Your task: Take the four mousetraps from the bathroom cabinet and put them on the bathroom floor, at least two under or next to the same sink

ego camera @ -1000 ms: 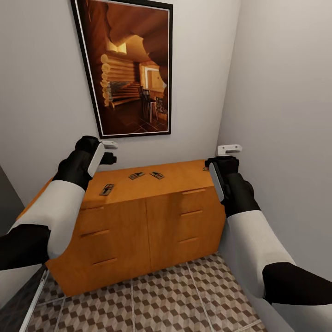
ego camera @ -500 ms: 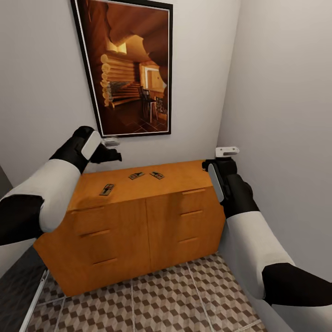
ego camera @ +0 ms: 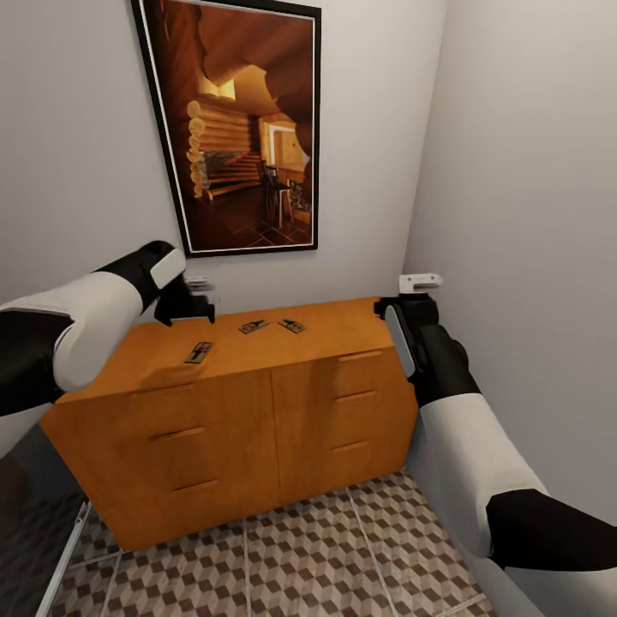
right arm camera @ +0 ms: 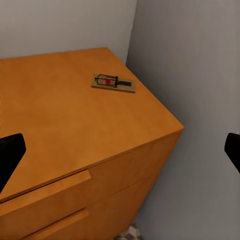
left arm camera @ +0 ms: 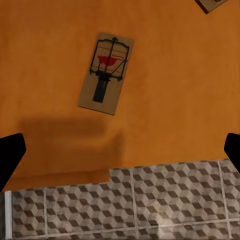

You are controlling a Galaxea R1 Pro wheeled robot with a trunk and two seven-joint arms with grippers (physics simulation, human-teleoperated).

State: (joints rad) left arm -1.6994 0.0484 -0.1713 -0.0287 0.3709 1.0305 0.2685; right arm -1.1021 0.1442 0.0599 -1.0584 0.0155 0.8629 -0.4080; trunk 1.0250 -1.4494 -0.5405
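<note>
Four mousetraps lie on the orange-brown cabinet's top (ego camera: 326, 330): one at the left (ego camera: 199, 351), two side by side in the middle (ego camera: 253, 326) (ego camera: 292, 326) and one at the right end. My left gripper (ego camera: 194, 296) hovers over the top's left rear, open and empty. The left wrist view looks straight down on the left mousetrap (left arm camera: 106, 73), and a corner of another mousetrap (left arm camera: 212, 4) shows at its edge. My right gripper (ego camera: 420, 287) hangs open at the cabinet's right end. Ahead of it, the right wrist view shows a mousetrap (right arm camera: 114, 83) near the top's far corner by the wall.
A large framed picture (ego camera: 244, 128) hangs on the wall above the cabinet. A grey side wall (ego camera: 531, 214) stands close on the right. The cube-patterned bathroom floor (ego camera: 300, 557) spreads in front of the cabinet's drawers with bar pulls (ego camera: 180, 433).
My left arm has swung out to the left and its gripper has dropped a little toward the cabinet top. The right arm has barely moved.
</note>
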